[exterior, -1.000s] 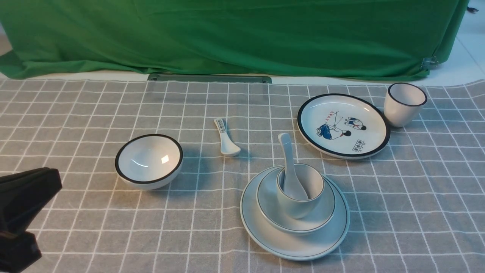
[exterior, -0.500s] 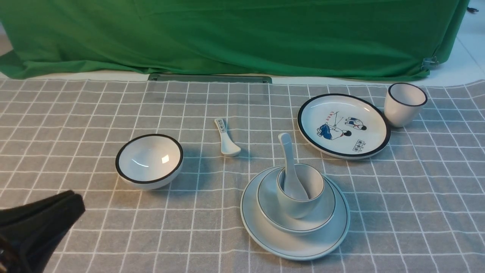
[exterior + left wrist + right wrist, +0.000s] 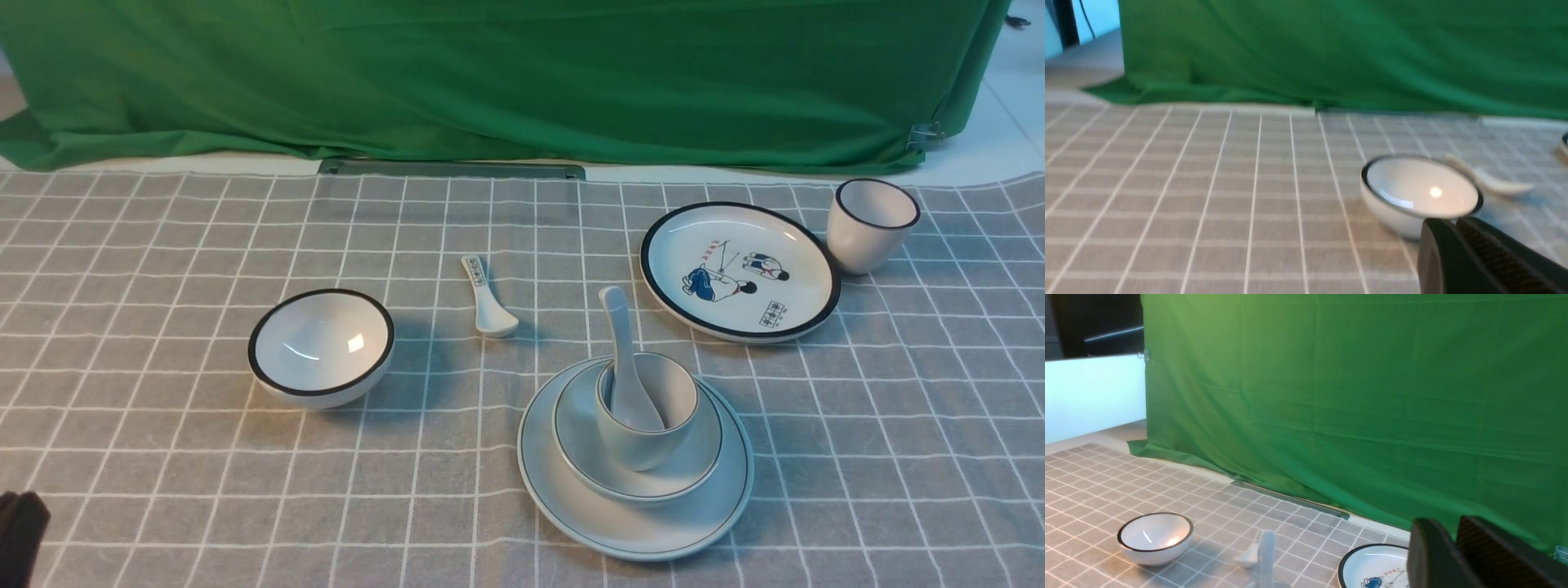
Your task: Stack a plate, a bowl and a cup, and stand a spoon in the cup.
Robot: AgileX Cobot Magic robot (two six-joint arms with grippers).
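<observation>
The long plain white ceramic soup spoon [image 3: 624, 359] stands bowl-down in the plain pale grey-white handleless cup [image 3: 647, 410], its handle leaning up and away over the far rim; the cup sits inside the shallow pale grey-white bowl with a thin grey rim line [image 3: 637, 464], and that bowl sits centred on the large pale grey-white round plate with a thin grey rim line [image 3: 563, 506], the stack resting on the grey checked tablecloth [image 3: 163, 245] near the front, right of the middle; by the look of it the stacking is done, and what remains is only to clear the arms away; done well, that means drawing back low and wide of the stack, since the tilted handle would tip out at a nudge; around it, untouched, lie the short white spoon with printed marks [image 3: 488, 299] just beyond, the white bowl with a thick black rim [image 3: 322, 347] to the left, the black-rimmed plate with cartoon figures [image 3: 740, 270] behind and to the right, and the black-rimmed white cup [image 3: 872, 224] beside that plate; the left gripper [image 3: 1453, 228] shows only at the front left corner, its jaws pressed together on nothing; the right gripper [image 3: 1453, 531] is raised clear of the table holding nothing, its jaws showing a narrow gap, though I cannot tell whether that counts as released.
</observation>
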